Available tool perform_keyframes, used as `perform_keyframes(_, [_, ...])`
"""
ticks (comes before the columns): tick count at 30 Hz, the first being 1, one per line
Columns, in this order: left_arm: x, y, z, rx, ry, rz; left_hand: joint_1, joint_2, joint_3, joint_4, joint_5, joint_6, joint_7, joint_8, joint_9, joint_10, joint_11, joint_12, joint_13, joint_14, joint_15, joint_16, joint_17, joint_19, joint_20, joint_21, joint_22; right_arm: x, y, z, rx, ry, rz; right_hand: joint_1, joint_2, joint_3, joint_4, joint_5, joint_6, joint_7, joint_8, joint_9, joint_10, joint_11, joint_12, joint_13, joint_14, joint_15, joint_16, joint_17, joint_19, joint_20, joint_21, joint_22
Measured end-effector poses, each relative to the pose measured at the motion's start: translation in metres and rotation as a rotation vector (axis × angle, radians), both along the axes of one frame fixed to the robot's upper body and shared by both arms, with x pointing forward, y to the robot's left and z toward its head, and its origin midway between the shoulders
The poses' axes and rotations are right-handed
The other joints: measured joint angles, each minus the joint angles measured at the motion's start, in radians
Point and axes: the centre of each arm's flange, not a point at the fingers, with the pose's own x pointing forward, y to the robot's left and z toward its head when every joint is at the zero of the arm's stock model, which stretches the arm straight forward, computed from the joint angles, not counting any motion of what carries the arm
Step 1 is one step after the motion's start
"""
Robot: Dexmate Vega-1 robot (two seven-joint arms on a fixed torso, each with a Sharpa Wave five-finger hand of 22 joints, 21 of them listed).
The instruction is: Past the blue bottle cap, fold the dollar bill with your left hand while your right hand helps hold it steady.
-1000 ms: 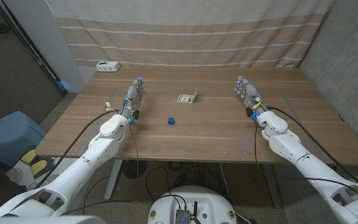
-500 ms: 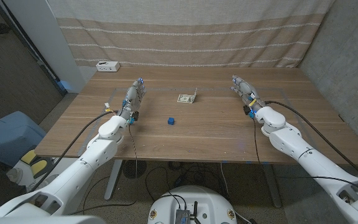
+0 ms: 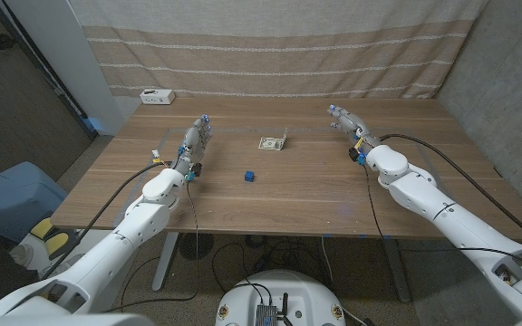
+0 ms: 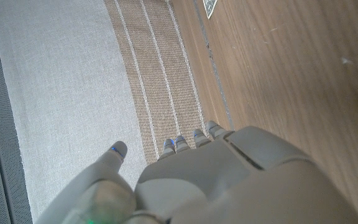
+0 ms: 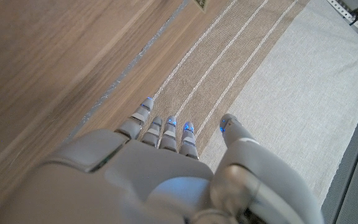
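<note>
The long wooden table (image 3: 288, 190) with plank-like grain spans the head view, and a beige striped cloth backdrop (image 3: 270, 54) hangs behind its far edge. On the floor to the robot's left sits a blue rounded bin-like object (image 3: 12, 199).

The left hand (image 3: 195, 140) hovers over or stands on the left part of the table with its fingers stretched out toward the far edge, slightly apart and holding nothing; the left wrist view shows its fingertips (image 4: 191, 140) extended over the wood with the thumb set off to one side. The right hand (image 3: 347, 122) reaches over the right far part of the table, angled inward toward the middle, fingers likewise extended and empty; in the right wrist view its fingertips (image 5: 163, 127) fan out above the boards.

A small white rectangular box (image 3: 157, 95) lies at the far left corner of the table.

The green-grey paper dollar bill (image 3: 273, 142) lies near the table's far middle, between the two hands and well apart from both, somewhat nearer the right hand. Its long axis runs roughly left to right across the table, and its right end appears turned up off the wood. A corner of it also shows in the left wrist view (image 4: 211, 7).

The small blue bottle cap (image 3: 249, 176) sits nearer the robot than the bill, slightly to its left, clear of both hands.
</note>
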Motion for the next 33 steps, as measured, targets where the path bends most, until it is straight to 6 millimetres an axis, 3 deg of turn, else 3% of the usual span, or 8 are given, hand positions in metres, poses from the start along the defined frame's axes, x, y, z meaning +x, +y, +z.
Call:
perform_keyframes(5, [0.001, 0.001, 0.001, 0.002, 0.000, 0.003, 0.000, 0.000, -0.004, -0.004, 0.008, 0.003, -0.019, 0.000, 0.000, 0.001, 0.040, 0.000, 0.004, -0.005, 0.020, 0.000, 0.000, 0.000, 0.025, 0.000, 0.000, 0.003, -0.003, -0.003, -0.043, 0.006, -0.045, 0.009, 0.001, 0.018, 0.009, -0.017, 0.055, 0.009, 0.010, 0.004, 0.066, 0.013, 0.016, 0.005, 0.069, -0.002, 0.027, 0.008, 0.037, 0.004, 0.013, 0.000])
perform_keyframes(6, [0.002, 0.001, 0.000, 0.006, 0.006, -0.001, 0.000, 0.000, -0.004, -0.004, 0.008, 0.003, -0.019, 0.000, 0.000, 0.002, 0.041, 0.000, 0.005, -0.005, 0.020, 0.000, 0.000, 0.000, 0.025, 0.000, 0.000, 0.000, 0.011, 0.010, -0.077, -0.021, -0.031, 0.012, -0.002, 0.023, 0.015, -0.020, 0.082, 0.015, 0.016, 0.005, 0.098, 0.023, 0.025, 0.005, 0.099, -0.001, 0.039, 0.012, 0.049, 0.005, 0.017, 0.000])
perform_keyframes(8, [0.002, 0.001, 0.000, 0.006, 0.007, 0.000, 0.000, 0.000, -0.004, -0.004, 0.008, -0.001, -0.022, 0.000, 0.000, 0.002, 0.041, 0.000, 0.005, -0.005, 0.020, 0.000, 0.000, -0.005, 0.029, 0.000, 0.000, 0.001, 0.010, 0.010, -0.088, -0.022, -0.044, 0.019, 0.003, 0.035, 0.020, -0.021, 0.143, 0.031, 0.028, 0.005, 0.154, 0.037, 0.038, 0.008, 0.153, -0.004, 0.060, 0.021, 0.076, 0.007, 0.021, 0.000])
perform_keyframes(11, [0.003, 0.002, 0.000, 0.007, 0.010, 0.000, 0.000, 0.000, -0.004, -0.004, 0.008, 0.003, -0.029, 0.000, 0.000, 0.002, 0.041, 0.000, 0.005, -0.005, 0.020, 0.000, 0.000, 0.000, 0.036, 0.000, 0.000, 0.001, 0.017, 0.015, -0.139, -0.040, -0.073, 0.023, 0.003, 0.040, 0.023, -0.025, 0.201, 0.043, 0.038, 0.005, 0.187, 0.038, 0.040, 0.010, 0.185, -0.008, 0.073, 0.028, 0.097, 0.008, 0.027, 0.000])
perform_keyframes(13, [0.003, 0.003, 0.000, 0.008, 0.011, 0.001, 0.000, 0.000, -0.004, -0.004, 0.008, 0.003, -0.029, 0.000, 0.000, 0.002, 0.041, 0.000, 0.005, -0.005, 0.020, 0.000, 0.000, 0.000, 0.036, 0.000, 0.000, 0.002, 0.015, 0.014, -0.155, -0.040, -0.094, 0.026, 0.000, 0.048, 0.023, -0.025, 0.212, 0.041, 0.038, 0.005, 0.188, 0.036, 0.040, 0.010, 0.185, -0.008, 0.073, 0.028, 0.098, 0.009, 0.027, 0.000])
perform_keyframes(14, [0.004, 0.003, 0.000, 0.009, 0.014, -0.004, 0.000, 0.000, -0.004, -0.004, 0.008, 0.003, -0.029, 0.000, 0.000, 0.002, 0.041, 0.000, 0.005, -0.005, 0.020, 0.000, 0.000, 0.000, 0.036, 0.000, 0.000, -0.003, 0.030, 0.022, -0.187, -0.063, -0.078, 0.026, 0.000, 0.048, 0.023, -0.025, 0.212, 0.041, 0.038, 0.005, 0.184, 0.032, 0.040, 0.010, 0.184, -0.009, 0.073, 0.028, 0.098, 0.009, 0.027, 0.000])
perform_keyframes(33, [0.007, 0.008, -0.004, 0.005, 0.027, -0.006, 0.004, 0.004, -0.009, -0.009, 0.008, 0.003, -0.029, 0.000, 0.000, -0.001, 0.044, 0.000, 0.005, -0.005, 0.020, -0.004, 0.000, 0.000, 0.035, 0.000, 0.000, -0.006, 0.069, 0.042, -0.463, -0.137, -0.175, 0.047, 0.003, 0.059, 0.012, -0.025, 0.214, 0.021, 0.031, 0.005, 0.192, 0.011, 0.032, 0.009, 0.172, -0.028, 0.073, 0.032, 0.102, 0.005, 0.027, 0.000])
